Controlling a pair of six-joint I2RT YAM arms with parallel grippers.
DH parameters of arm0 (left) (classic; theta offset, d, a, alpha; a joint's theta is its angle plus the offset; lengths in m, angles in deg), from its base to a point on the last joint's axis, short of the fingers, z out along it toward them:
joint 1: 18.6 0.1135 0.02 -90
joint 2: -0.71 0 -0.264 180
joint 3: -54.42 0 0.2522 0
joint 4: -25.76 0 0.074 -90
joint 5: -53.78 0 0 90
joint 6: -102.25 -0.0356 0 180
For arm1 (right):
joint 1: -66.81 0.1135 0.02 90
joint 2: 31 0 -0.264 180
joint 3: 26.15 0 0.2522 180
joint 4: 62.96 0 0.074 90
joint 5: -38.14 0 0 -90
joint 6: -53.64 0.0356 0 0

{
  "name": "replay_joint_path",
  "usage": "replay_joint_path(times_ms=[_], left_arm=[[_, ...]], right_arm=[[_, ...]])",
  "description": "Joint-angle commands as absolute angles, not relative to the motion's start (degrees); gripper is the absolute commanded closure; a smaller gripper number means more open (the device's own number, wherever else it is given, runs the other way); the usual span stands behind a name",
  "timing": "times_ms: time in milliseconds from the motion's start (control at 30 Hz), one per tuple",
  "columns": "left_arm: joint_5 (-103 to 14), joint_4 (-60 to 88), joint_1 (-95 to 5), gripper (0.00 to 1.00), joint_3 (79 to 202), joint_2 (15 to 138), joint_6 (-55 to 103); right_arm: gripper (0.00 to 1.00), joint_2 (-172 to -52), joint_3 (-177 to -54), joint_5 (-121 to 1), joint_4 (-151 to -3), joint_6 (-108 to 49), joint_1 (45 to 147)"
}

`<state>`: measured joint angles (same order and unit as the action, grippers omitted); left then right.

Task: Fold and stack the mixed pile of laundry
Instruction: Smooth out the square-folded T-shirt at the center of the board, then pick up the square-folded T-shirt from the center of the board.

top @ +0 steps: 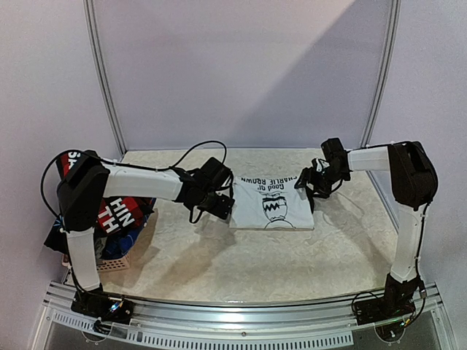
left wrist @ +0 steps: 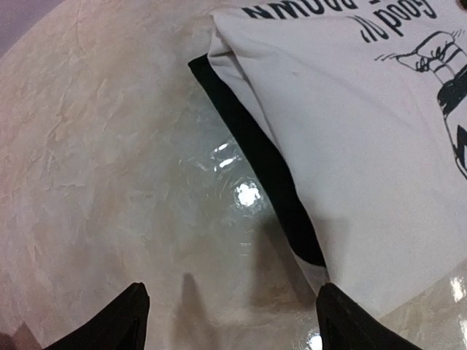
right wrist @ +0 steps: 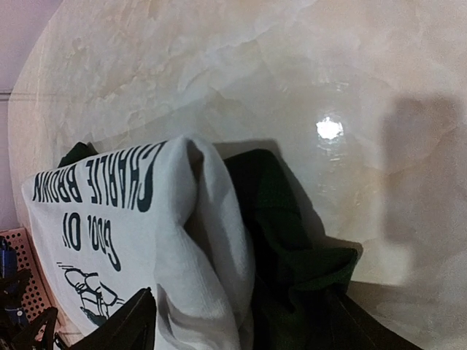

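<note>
Both stand open and empty: left tool [left wrist: 232,292] beside the T-shirt [left wrist: 365,146], right tool [right wrist: 244,295] straddling its dark fold [right wrist: 284,226] unseen overhead.

Overhead and wrist close-ups, common T-shirt [top: 273,215]

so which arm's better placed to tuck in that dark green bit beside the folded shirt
Likely right: the right gripper, open, hangs over the dark green fabric bunched beside the T-shirt; the left gripper, also open, sits at the opposite edge.

T-shirt [top: 272,208] lies mid-way on table [top: 219,255]; laundry pile [top: 109,211] in basket [top: 117,262], far left.
</note>
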<state>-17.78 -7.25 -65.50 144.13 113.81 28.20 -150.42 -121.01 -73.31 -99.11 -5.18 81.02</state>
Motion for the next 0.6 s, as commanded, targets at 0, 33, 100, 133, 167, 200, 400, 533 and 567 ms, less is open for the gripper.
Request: replay_joint_path(times_ms=[0,33,100,133,167,200,400,533,567], left_arm=[[-18.66,-5.19,-63.38,0.20,143.16,115.33,28.56],[-19.02,-4.96,-63.08,0.21,143.08,115.74,28.48],[-20.37,-4.20,-62.46,0.22,142.73,116.29,28.34],[-20.85,-3.87,-62.12,0.22,142.38,116.51,28.46],[-21.27,-3.55,-61.85,0.23,142.13,116.65,28.43],[-21.51,-3.26,-61.65,0.23,141.96,116.75,28.45],[-22.64,-2.36,-61.05,0.25,141.19,117.42,28.43],[-23.28,-1.84,-60.89,0.26,140.87,117.53,28.39],[-23.47,-1.75,-60.88,0.26,140.79,117.52,28.39]], right_arm=[[0.24,-152.75,-121.58,-79.00,-97.83,-5.33,80.96],[0.25,-152.94,-121.56,-79.76,-97.43,-5.33,80.96],[0.27,-153.53,-121.56,-81.52,-96.80,-5.30,80.96],[0.28,-153.81,-121.56,-82.42,-96.44,-5.24,80.98],[0.29,-154.06,-121.56,-83.45,-95.87,-5.10,80.94],[0.30,-154.49,-121.62,-84.45,-95.43,-5.01,80.95],[0.45,-156.64,-122.45,-87.10,-94.53,-4.38,80.96],[0.68,-157.55,-122.93,-87.87,-94.01,-3.82,80.98],[0.73,-157.71,-123.10,-88.14,-93.80,-3.66,80.96]])
